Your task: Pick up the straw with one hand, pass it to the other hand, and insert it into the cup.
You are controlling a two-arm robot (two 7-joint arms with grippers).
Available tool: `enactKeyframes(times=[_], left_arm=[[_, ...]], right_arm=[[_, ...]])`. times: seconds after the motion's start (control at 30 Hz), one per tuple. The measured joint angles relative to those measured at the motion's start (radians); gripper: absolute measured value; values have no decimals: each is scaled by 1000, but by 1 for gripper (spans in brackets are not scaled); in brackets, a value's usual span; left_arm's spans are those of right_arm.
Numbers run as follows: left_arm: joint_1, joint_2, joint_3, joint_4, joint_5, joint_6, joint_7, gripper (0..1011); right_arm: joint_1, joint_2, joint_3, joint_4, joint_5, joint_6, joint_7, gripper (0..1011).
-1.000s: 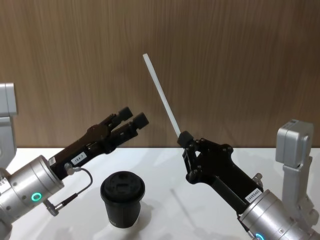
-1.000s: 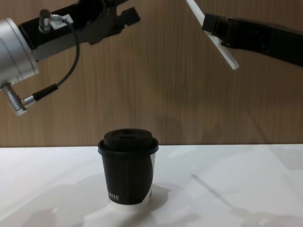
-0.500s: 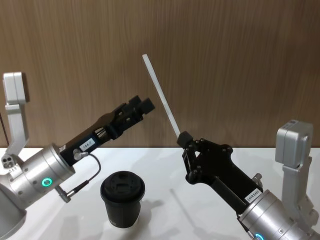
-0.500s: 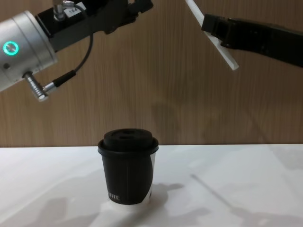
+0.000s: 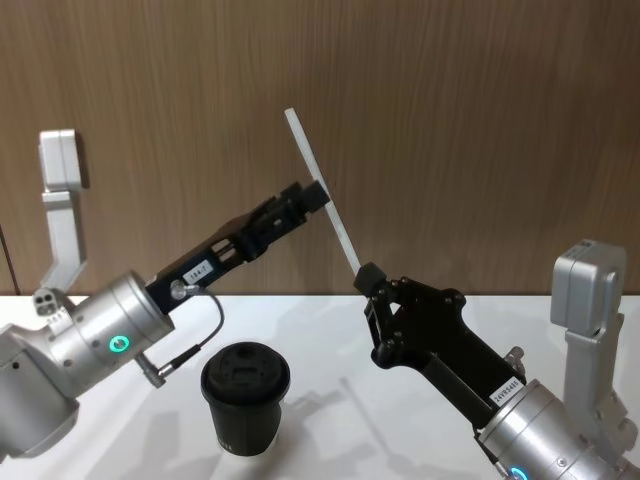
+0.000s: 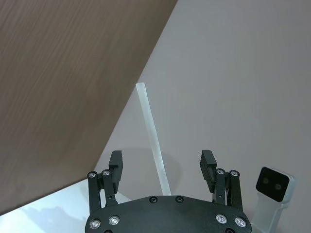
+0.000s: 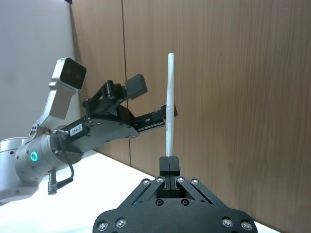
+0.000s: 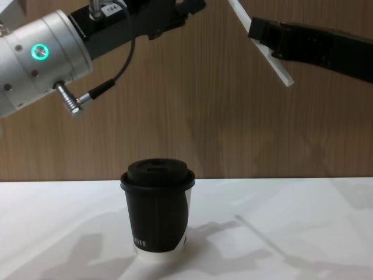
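Cup (image 5: 245, 398) stands upright on the bench (image 5: 330, 330), left of centre and well off the far edge where the wood wall (image 5: 480, 120) starts. Its domed lid (image 8: 157, 170) is on, so I can't see what's inside, and no straw is in it. The straw (image 5: 322, 195) is in the air above and right of the cup, tilted with its top leaning toward the robot's left. Right gripper (image 5: 368, 275) is clenched on the straw near its lower end. Chest view shows a short stub (image 8: 281, 71) sticking out below the fingers; in head view that end is hidden behind the gripper. Left gripper (image 5: 308, 195) is up at the straw's upper half, released. In left wrist view the straw (image 6: 151, 136) runs between the spread fingers (image 6: 115, 162) with a gap on each side, no contact visible. Right wrist view shows the same: straw (image 7: 169, 107) rising from the closed right gripper (image 7: 168, 164), left gripper (image 7: 153, 99) straddling it. In chest view the straw's top and the left gripper's (image 8: 189, 7) fingertips are cut off at the frame edge.
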Motion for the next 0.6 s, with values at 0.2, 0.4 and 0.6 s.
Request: enactKeyframes(times=[0.2, 0.4, 0.6], left_arm=[[-21, -11, 13, 20, -6, 8, 3, 1003], [-39, -20, 27, 38, -11, 13, 4, 1003], [-52, -26, 40, 49, -13, 13, 3, 906]], right_arm=[[0, 0, 0, 0, 0, 0, 0, 0], [0, 0, 0, 0, 0, 0, 0, 0], [0, 0, 0, 0, 0, 0, 0, 0]])
